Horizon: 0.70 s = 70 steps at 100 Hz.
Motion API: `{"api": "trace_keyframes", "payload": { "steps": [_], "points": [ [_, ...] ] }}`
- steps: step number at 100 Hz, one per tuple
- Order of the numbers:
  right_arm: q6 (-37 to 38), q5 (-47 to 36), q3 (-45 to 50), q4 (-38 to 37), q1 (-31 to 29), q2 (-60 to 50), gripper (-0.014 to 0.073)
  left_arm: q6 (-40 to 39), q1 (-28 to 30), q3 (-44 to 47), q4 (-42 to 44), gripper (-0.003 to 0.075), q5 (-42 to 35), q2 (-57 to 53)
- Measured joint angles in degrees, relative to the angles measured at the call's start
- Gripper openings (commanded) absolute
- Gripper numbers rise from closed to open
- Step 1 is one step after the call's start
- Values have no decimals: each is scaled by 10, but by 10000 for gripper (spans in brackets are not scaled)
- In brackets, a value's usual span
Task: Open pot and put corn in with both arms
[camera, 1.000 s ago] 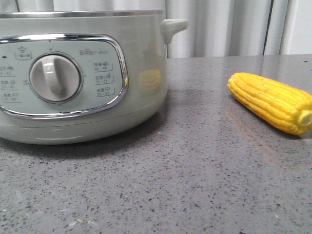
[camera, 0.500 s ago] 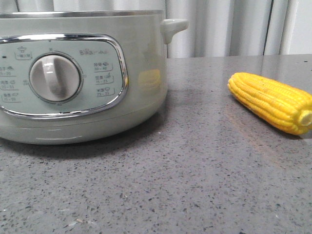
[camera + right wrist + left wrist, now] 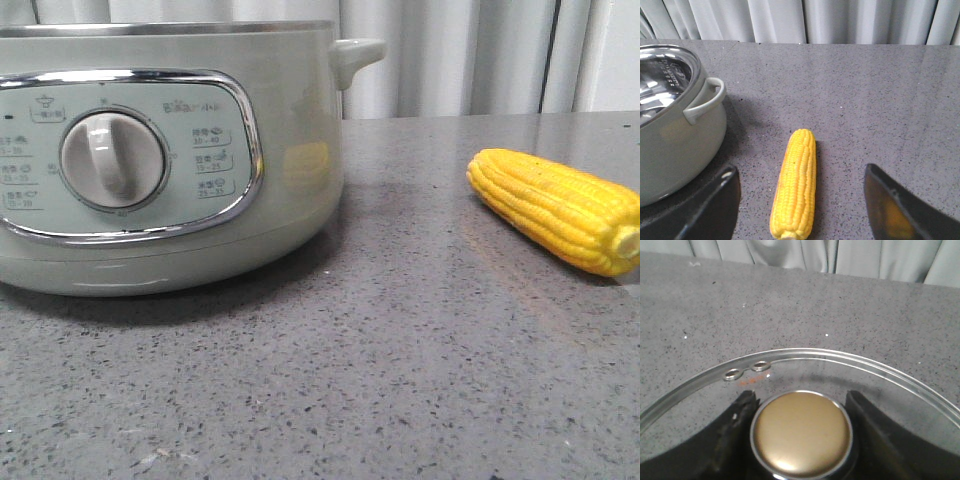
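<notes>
The pale-green pot (image 3: 290, 200) stands at the left of the grey table, its dial facing the front camera. In the right wrist view the pot (image 3: 670, 145) is uncovered and its shiny metal inside shows. My left gripper (image 3: 801, 399) is shut on the gold knob (image 3: 801, 437) of the clear glass lid (image 3: 840, 367), and grey tabletop shows through the glass. The yellow corn (image 3: 560, 208) lies on the table right of the pot. My right gripper (image 3: 800, 172) hangs open above the corn (image 3: 796, 185), one finger on either side, not touching it.
The pot's small side handle (image 3: 705, 100) sticks out toward the corn. White curtains (image 3: 470, 50) hang behind the table's far edge. Neither arm shows in the front view.
</notes>
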Motion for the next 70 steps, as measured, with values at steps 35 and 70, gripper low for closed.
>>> {"api": "trace_keyframes", "payload": {
  "steps": [35,70],
  "points": [
    [0,1,0,0,0,0,458,0,0,2,-6,123,-24,56],
    [0,1,0,0,0,0,458,0,0,2,-7,125,-61,97]
  ]
}}
